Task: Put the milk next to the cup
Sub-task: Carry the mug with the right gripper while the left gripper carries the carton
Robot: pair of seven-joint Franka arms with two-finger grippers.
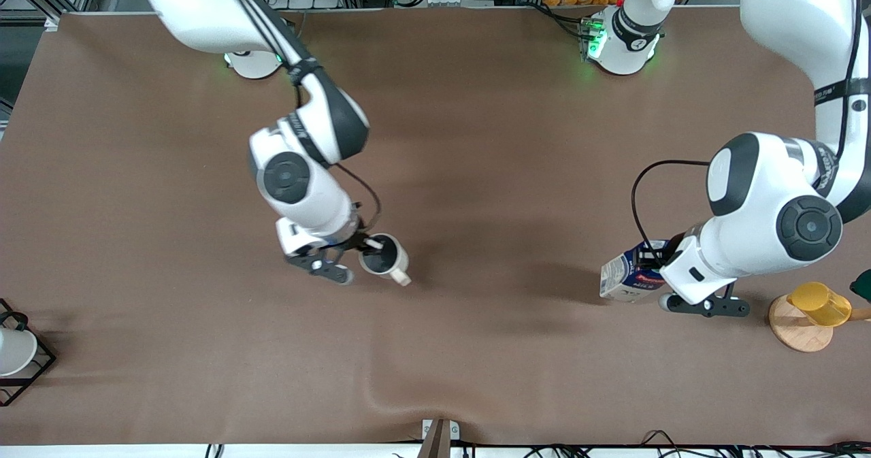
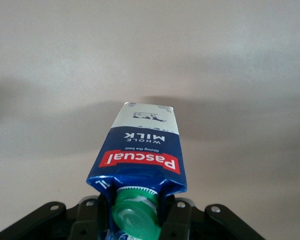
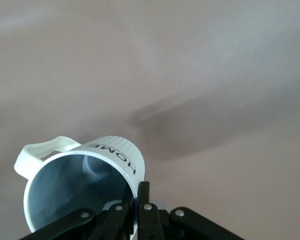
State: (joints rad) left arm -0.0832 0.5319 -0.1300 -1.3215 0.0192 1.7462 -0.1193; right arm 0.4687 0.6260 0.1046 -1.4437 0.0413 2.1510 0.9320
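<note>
The milk [image 1: 629, 277] is a dark-blue carton with a green cap, a red label band and a pale base. My left gripper [image 1: 654, 259] is shut on its gable top and holds it tilted, high over the table near the left arm's end. In the left wrist view the milk [image 2: 142, 145] points away from the left gripper [image 2: 136, 220]. The cup [image 1: 384, 257] is an off-white mug with a grey inside. My right gripper [image 1: 367, 243] is shut on its rim, one finger inside, and holds it tilted over the middle of the table. The right wrist view shows the cup [image 3: 85, 180] and the right gripper [image 3: 137, 200].
A yellow cup [image 1: 818, 303] on a wooden disc [image 1: 796, 329] stands beside the milk, toward the left arm's end. A white cup [image 1: 12, 350] in a black wire rack [image 1: 34, 369] sits at the right arm's end. Brown table [image 1: 510, 172] lies between cup and milk.
</note>
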